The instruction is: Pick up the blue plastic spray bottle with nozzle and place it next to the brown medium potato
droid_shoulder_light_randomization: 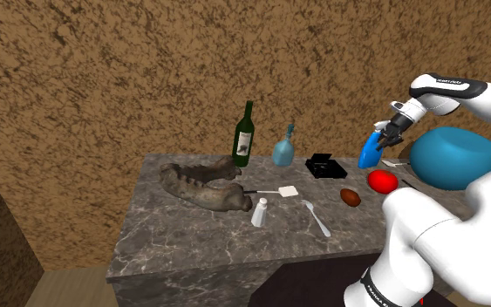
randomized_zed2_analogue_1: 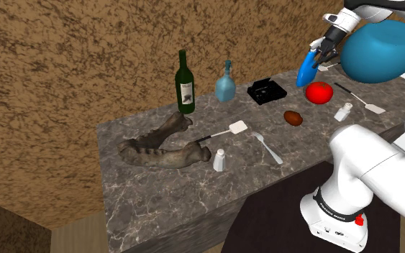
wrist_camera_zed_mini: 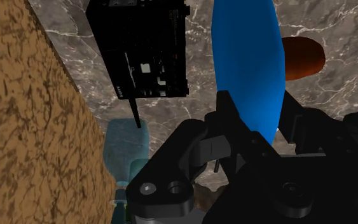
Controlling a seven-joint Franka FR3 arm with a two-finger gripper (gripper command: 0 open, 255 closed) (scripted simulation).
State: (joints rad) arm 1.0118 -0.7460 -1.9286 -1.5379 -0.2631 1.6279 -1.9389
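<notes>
The blue spray bottle (droid_shoulder_light_randomization: 371,150) (randomized_zed2_analogue_1: 307,68) hangs in the air above the marble counter (droid_shoulder_light_randomization: 191,240), tilted, with my gripper (droid_shoulder_light_randomization: 390,131) (randomized_zed2_analogue_1: 324,49) shut on its upper end. In the wrist view the bottle (wrist_camera_zed_mini: 247,63) is clasped between my black fingers (wrist_camera_zed_mini: 225,114), gripper (wrist_camera_zed_mini: 258,109). The brown potato (droid_shoulder_light_randomization: 350,197) (randomized_zed2_analogue_1: 293,117) (wrist_camera_zed_mini: 301,57) lies on the counter below the bottle and a little nearer the front edge. A red tomato (droid_shoulder_light_randomization: 381,181) (randomized_zed2_analogue_1: 319,91) sits right beside the potato, under the bottle.
A black box (droid_shoulder_light_randomization: 325,165) (wrist_camera_zed_mini: 142,48), a pale blue glass bottle (droid_shoulder_light_randomization: 283,148) and a green wine bottle (droid_shoulder_light_randomization: 245,135) stand along the back wall. A big blue rounded object (droid_shoulder_light_randomization: 453,157), spoon (droid_shoulder_light_randomization: 316,218), spatula (droid_shoulder_light_randomization: 274,190), white shaker (droid_shoulder_light_randomization: 259,212) and a grey bone-like piece (droid_shoulder_light_randomization: 204,185) occupy the counter.
</notes>
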